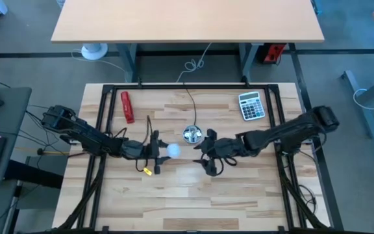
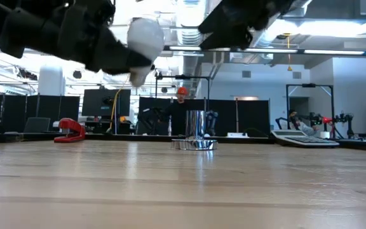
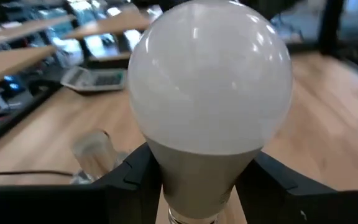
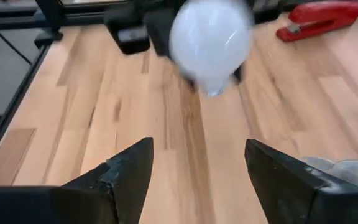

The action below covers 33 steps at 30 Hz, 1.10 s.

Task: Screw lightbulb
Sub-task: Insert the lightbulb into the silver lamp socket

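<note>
The lightbulb (image 1: 173, 151), white with a pale grey neck, hangs in the air near the table's middle, with my left gripper (image 1: 158, 151) shut on it. It fills the left wrist view (image 3: 210, 81) and shows high above the tabletop in the low view (image 2: 145, 37). The shiny metal socket (image 1: 192, 135) stands upright on the table just beyond it, its black cord running to the far edge. My right gripper (image 1: 204, 156) is open to the right of the bulb, its fingers (image 4: 129, 174) pointing at the bulb (image 4: 210, 37) with nothing between them. My left gripper pinches the bulb's grey neck (image 3: 197, 177), just below the white globe, between its two fingers (image 3: 132, 174). The fingers come about level from the table's left. The globe sticks out past the fingertips toward the right, and the bulb is lifted clear of the table.
A red stapler (image 1: 128, 106) lies at the far left and a calculator (image 1: 251, 105) at the far right of the wooden top. A small yellow piece (image 1: 147, 171) lies near my left gripper. The near half of the table is bare wood.
</note>
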Available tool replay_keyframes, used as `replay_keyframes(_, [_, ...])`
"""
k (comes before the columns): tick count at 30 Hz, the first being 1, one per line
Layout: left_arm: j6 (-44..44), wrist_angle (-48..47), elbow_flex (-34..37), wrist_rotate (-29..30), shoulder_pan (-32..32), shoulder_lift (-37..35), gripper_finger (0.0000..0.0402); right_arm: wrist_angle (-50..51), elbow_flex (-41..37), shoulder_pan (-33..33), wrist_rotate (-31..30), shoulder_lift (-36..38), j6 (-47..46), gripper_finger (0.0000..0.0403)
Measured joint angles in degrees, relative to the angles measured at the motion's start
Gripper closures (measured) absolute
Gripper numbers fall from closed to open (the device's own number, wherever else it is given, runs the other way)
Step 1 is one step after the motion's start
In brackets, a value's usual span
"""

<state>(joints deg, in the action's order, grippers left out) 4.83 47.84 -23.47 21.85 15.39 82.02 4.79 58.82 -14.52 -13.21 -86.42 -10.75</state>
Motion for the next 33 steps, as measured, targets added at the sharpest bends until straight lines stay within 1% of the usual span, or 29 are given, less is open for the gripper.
replay_keyframes(2, [0.6,-2.5,-1.0,-0.4,0.0,0.0,0.0246,3.4,3.8,-0.2,-0.1,-0.3,2.1,0.0137])
replay_keyframes(4, [1.0,-5.6,-2.8,-0.4,-0.1,0.0,0.0246,7.1,7.8,-0.2,-0.2,-2.4,4.6,0.0137])
replay_keyframes(10, [-0.1,-21.0,-9.9,-0.4,-0.1,0.0,0.0246,19.6,21.0,0.5,-3.7,-11.1,11.1,0.0137])
replay_keyframes(13, [-1.1,-26.8,-12.7,-0.1,-0.1,0.1,0.0246,25.0,26.8,0.6,-4.0,-15.1,13.9,0.0137])
replay_keyframes(18, [-2.3,-29.2,-13.8,-0.3,-0.2,0.1,0.0246,33.0,34.4,-0.2,-4.2,-20.8,20.2,0.0129])
replay_keyframes(22, [-2.7,-29.6,-13.8,-0.5,-0.2,0.1,0.0246,35.9,37.4,-0.9,-5.8,-23.3,24.4,0.0094])
replay_keyframes(28, [-3.6,-28.7,-13.8,0.1,-0.3,0.0,0.0246,34.9,38.1,-0.7,-5.6,-23.6,26.2,0.0013])
replay_keyframes(30, [-3.6,-28.9,-13.8,0.1,-0.3,0.0,0.0246,35.0,38.1,-0.5,-6.1,-23.6,26.9,0.0009])
replay_keyframes(33, [-3.4,-28.8,-13.8,0.0,-0.3,0.0,0.0246,34.7,38.1,-0.3,-6.1,-23.5,27.4,0.0023])
